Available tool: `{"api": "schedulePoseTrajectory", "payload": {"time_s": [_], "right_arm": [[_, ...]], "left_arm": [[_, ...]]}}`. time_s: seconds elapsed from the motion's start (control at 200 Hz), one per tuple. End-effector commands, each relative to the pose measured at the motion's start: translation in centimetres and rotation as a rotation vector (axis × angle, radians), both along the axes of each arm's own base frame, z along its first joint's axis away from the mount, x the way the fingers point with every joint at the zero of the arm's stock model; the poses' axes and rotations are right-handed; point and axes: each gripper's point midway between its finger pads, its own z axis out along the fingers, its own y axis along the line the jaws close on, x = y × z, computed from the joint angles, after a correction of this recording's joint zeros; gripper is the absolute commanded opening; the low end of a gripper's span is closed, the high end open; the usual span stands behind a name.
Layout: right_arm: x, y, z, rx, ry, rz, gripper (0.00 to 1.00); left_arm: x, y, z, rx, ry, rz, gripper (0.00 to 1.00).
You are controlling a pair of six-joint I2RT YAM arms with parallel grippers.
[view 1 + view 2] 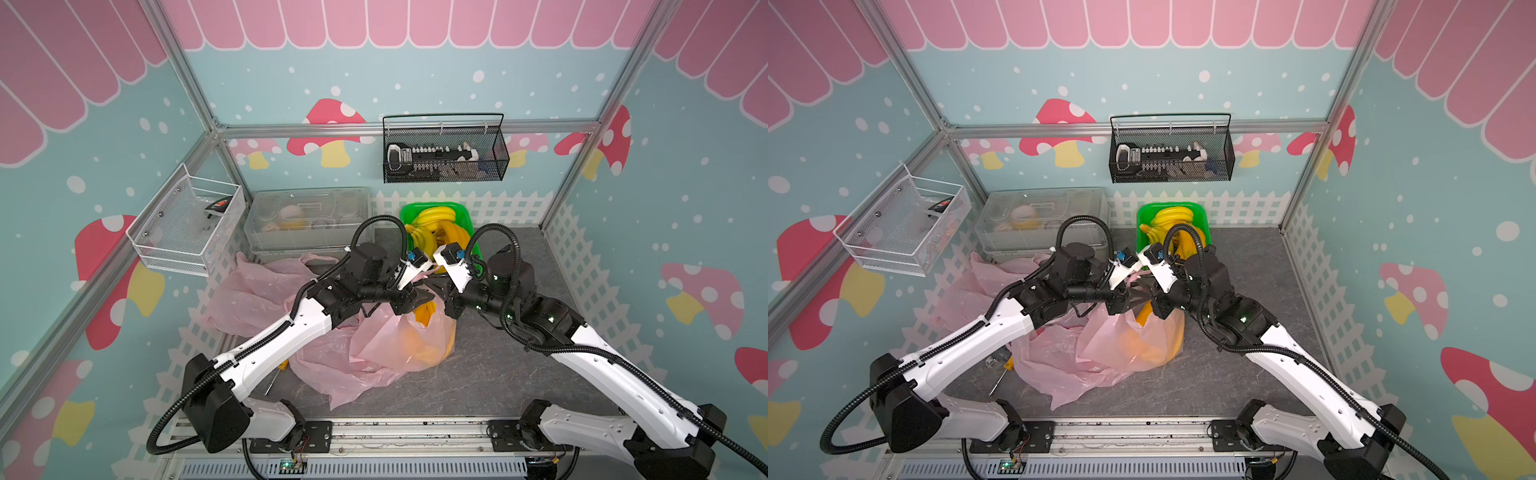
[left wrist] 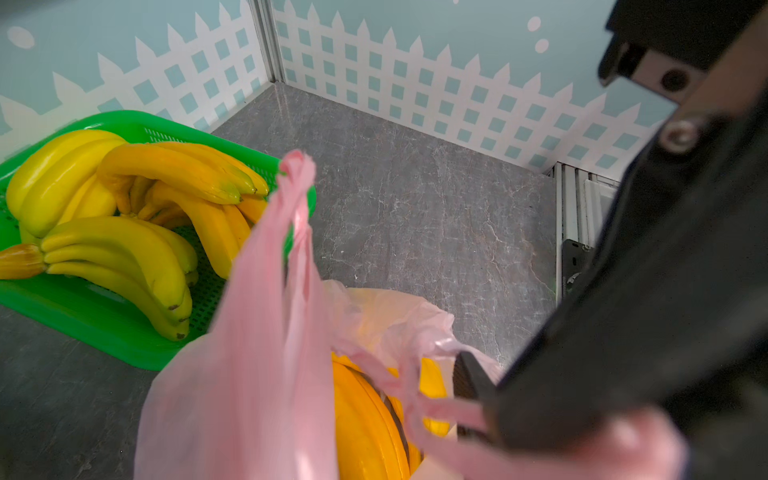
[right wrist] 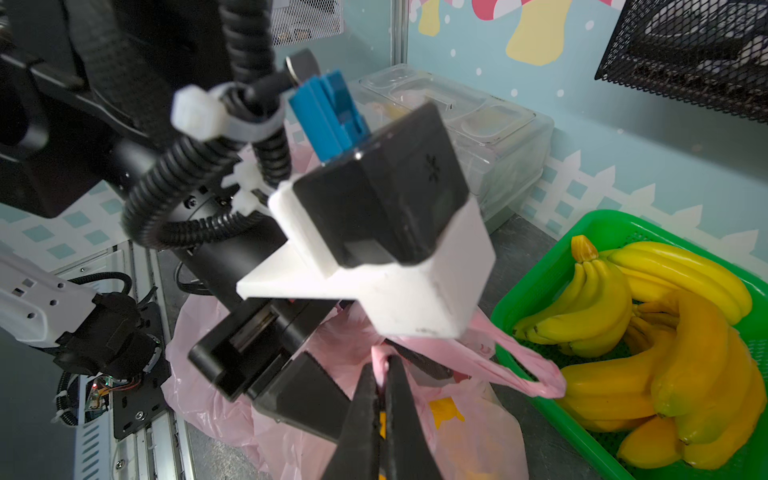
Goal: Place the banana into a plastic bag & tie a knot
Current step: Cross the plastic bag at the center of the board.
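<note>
Right gripper (image 3: 382, 368), clamping shut on a handle (image 3: 379, 354) of the pink bag (image 1: 399, 336) standing on the table (image 1: 498, 374), banana (image 1: 426, 313) inside; left gripper (image 1: 422, 296) alongside, about half open.

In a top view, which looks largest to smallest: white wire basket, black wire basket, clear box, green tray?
1. white wire basket
2. black wire basket and clear box: alike, unranked
3. green tray, partly hidden
</note>
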Motion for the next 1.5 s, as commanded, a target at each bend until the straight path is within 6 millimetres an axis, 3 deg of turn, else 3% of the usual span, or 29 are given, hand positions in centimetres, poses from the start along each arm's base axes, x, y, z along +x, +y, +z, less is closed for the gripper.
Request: {"api": "schedulePoseTrajectory", "payload": {"time_s": [0.0,0.29,0.435,0.691,0.891,1.096,1.246,1.496], "right_arm": [[-0.6,0.8,2.8,0.088,-0.044,0.052,0.00],[0.1,0.8,2.3,0.105,-0.025,0.013,0.00],[0.2,0.7,2.0,0.112,-0.015,-0.001,0.00],[0.4,0.3,1.1,0.089,-0.003,-0.025,0.00],[-0.1,-0.7,1.8,0.090,-0.025,-0.039,0.22],[0.4,-3.6,2.5,0.112,-0.045,-0.110,0.41],[2.0,-4.7,1.3,0.069,-0.031,-0.143,0.44],[3.0,-3.0,-1.4,-0.005,-0.007,-0.060,0.46]], "left_arm": [[-0.3,-0.6,0.4,-0.023,-0.011,-0.030,0.49],[0.1,-1.3,2.1,-0.117,-0.037,-0.023,0.33],[0.1,-1.6,1.8,-0.116,-0.024,-0.033,0.21],[0.0,-1.5,1.6,-0.114,-0.027,-0.044,0.09],[-0.4,-1.5,1.1,-0.104,-0.034,-0.061,0.01],[-1.1,-1.5,0.6,-0.100,-0.041,-0.104,0.00],[-2.0,-1.4,0.5,-0.103,-0.055,-0.144,0.00],[-2.9,-1.5,0.6,-0.112,-0.056,-0.183,0.00]]}}
